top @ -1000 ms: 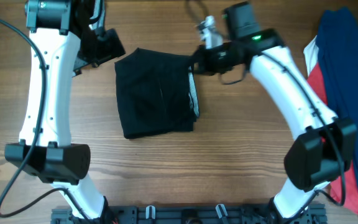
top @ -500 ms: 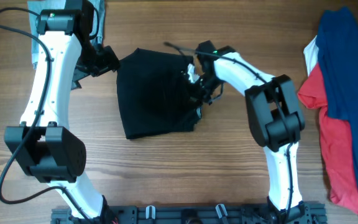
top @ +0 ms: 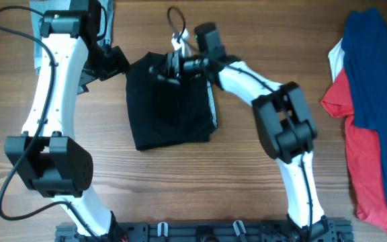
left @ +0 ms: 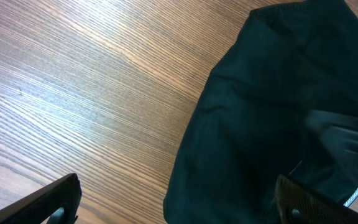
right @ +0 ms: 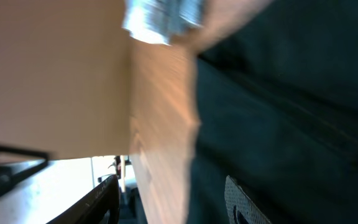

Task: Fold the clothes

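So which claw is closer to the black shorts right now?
Right. The right claw hangs over the black shorts near their top edge; whether it touches them, I can't tell. The left claw sits just off their upper-left corner.

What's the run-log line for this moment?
item: plain black fabric garment, folded, on wooden table | left gripper: open, beside it | right gripper: open, over its far edge
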### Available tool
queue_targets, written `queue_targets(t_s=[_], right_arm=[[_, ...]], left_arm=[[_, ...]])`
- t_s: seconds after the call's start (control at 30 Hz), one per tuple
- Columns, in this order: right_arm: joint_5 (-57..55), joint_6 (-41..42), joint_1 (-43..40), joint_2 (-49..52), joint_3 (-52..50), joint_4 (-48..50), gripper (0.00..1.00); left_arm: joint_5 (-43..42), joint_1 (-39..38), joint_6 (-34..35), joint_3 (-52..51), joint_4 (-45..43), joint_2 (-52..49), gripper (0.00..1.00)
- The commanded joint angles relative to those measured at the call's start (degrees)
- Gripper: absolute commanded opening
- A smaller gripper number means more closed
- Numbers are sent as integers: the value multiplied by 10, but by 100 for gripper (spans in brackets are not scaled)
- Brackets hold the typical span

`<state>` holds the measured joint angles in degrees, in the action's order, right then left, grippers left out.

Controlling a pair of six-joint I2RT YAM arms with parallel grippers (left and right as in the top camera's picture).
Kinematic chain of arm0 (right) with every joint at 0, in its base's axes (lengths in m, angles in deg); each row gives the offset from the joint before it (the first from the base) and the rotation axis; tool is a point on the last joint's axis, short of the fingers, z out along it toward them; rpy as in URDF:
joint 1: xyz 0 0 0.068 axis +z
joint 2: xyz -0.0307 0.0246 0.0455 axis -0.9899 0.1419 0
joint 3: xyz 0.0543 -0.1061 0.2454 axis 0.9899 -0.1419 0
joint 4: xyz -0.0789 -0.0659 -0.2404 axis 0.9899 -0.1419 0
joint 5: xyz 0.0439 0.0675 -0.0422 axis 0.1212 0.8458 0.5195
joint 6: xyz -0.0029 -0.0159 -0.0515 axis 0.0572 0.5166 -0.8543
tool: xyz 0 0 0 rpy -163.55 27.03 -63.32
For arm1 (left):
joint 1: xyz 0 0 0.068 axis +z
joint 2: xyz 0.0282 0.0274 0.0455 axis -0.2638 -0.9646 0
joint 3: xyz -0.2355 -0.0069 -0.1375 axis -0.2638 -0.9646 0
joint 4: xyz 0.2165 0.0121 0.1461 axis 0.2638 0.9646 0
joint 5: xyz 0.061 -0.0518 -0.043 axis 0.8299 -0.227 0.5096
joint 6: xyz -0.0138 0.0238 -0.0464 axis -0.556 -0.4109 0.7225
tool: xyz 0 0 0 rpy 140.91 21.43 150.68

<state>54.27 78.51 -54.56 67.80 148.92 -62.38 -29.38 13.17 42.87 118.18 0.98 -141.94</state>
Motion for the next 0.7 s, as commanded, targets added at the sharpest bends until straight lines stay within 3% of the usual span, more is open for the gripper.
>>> queue_targets(t_s=[0.0, 0.07, 0.17, 0.27, 0.37, 0.43, 0.5, 0.57, 0.67], right_arm=[[-31, 11, -10, 45, -1, 21, 55], [-50, -35, -22, 50, -1, 26, 54], [-62, -40, -40, 38, -1, 24, 54], [-71, -55, -70, -40, -1, -10, 61], [-115, -113, -90, -161, -1, -122, 70], [-152, -168, -93, -244, -1, -259, 77], [-130, -231, -87, -269, -1, -363, 72], [-150, -282, -67, -259, -18, -442, 57], [-163, -267, -45, -231, -94, -414, 46]], left_arm=[[0, 2, 1, -2, 3, 1, 100], [-1, 2, 2, -2, 3, 1, 100], [-1, 1, 2, -2, 3, 1, 100], [-1, 1, 2, -2, 3, 1, 100], [-1, 1, 2, -2, 2, 1, 100], [-1, 1, 1, -2, 2, 1, 100], [-1, 1, 2, -2, -2, 1, 100], [-1, 1, 2, -2, -4, 1, 100], [-1, 1, 2, -2, -4, 1, 100]])
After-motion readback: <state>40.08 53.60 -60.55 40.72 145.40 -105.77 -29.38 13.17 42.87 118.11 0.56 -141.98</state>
